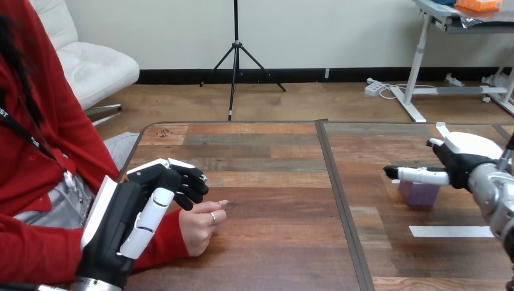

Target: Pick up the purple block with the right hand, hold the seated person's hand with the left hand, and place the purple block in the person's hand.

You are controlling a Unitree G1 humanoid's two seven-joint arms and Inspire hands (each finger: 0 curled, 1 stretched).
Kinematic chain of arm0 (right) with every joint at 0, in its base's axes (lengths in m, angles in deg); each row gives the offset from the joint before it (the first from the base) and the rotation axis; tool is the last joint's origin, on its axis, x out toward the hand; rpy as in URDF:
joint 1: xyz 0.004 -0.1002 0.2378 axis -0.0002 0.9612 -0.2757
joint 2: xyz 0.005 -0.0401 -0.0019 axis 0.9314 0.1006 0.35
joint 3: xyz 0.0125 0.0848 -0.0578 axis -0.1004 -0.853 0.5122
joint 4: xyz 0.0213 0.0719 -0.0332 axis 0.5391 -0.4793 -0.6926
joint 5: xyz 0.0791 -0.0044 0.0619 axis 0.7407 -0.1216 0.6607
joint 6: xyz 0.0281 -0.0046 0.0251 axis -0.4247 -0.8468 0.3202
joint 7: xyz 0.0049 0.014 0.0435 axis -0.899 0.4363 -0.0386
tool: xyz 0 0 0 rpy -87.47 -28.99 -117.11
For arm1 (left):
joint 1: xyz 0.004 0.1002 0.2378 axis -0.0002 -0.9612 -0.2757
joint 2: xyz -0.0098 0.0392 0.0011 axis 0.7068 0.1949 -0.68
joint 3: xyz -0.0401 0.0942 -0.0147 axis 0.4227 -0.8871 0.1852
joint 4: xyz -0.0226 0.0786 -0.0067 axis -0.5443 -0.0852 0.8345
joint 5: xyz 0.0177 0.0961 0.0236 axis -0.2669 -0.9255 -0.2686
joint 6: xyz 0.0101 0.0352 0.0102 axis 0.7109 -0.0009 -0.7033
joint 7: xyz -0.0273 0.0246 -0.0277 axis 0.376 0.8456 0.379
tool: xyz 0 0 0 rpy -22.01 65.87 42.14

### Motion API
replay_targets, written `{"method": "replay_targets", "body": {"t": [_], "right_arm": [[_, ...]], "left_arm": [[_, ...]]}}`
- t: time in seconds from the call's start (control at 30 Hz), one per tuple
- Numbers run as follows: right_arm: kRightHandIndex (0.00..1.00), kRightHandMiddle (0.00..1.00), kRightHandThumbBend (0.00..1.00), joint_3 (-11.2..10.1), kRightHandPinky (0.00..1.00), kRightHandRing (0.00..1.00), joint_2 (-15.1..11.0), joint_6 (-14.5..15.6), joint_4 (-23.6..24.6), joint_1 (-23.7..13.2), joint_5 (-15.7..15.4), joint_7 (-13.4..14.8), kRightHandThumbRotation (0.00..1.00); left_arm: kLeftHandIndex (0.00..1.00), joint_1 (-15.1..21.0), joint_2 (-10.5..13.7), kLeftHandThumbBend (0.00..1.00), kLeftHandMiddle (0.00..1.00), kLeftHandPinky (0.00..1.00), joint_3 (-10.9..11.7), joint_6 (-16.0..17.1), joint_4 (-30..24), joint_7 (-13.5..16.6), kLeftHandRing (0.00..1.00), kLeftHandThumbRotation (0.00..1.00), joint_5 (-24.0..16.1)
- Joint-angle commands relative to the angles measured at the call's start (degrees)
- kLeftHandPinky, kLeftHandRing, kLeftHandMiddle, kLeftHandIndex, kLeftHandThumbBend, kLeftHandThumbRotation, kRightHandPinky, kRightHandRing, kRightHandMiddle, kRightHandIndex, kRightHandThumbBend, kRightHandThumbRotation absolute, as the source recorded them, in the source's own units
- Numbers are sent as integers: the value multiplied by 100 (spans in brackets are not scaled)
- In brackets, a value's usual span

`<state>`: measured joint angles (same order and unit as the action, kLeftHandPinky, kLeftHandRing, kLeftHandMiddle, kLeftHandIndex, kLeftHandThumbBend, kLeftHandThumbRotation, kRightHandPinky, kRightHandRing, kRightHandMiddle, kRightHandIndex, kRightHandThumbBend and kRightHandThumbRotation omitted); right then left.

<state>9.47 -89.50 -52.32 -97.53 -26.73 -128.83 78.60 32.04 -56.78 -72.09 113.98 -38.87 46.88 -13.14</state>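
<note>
Purple block [419, 193] – on table [273, 182], right hand [459, 160] above

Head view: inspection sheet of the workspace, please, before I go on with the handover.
Surface: brown wooden plank table, dark seam down its middle.
Job's things: small purple cube block standing on the table at right; person's hand resting on the table at left.
Clutter: flat white strip near the block.
Robot hands: left robot hand beside the person's hand, grip unclear; right robot hand open, above the block.
Cables: white power strip and cord on the floor by the desk legs at right.
Surroundings: person seated at left.
</note>
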Motion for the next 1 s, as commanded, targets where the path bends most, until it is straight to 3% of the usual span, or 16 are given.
{"method": "replay_targets", "body": {"t": [0.0,0.23,0.37,0.5,0.67,0.8,0.97], "right_arm": [[95,96,97,64,90,96,104,-30,-1,-513,56,44,100],[93,95,96,134,88,94,58,-111,-5,-495,34,-34,100],[93,94,98,1,87,94,66,-53,8,-515,208,-236,98],[93,95,100,-76,87,95,57,-62,7,-525,351,-410,83],[93,96,100,-171,87,96,68,58,3,-565,561,-702,72],[93,96,100,-259,82,96,71,109,18,-564,749,-854,56],[93,97,100,-258,77,94,66,163,14,-555,831,-995,48]], "left_arm": [[53,206,61,51,53,45,101,155,-183,72,51,100,-15],[53,193,64,50,53,45,105,171,-171,68,51,100,9],[52,194,69,51,53,45,105,147,-186,75,51,100,-4],[52,202,67,50,53,45,94,136,-181,58,51,100,22],[52,210,68,50,52,44,79,119,-166,33,50,100,52],[52,214,71,51,52,44,67,114,-158,12,51,100,72],[52,254,66,51,52,44,50,143,-112,13,51,100,47]]}}
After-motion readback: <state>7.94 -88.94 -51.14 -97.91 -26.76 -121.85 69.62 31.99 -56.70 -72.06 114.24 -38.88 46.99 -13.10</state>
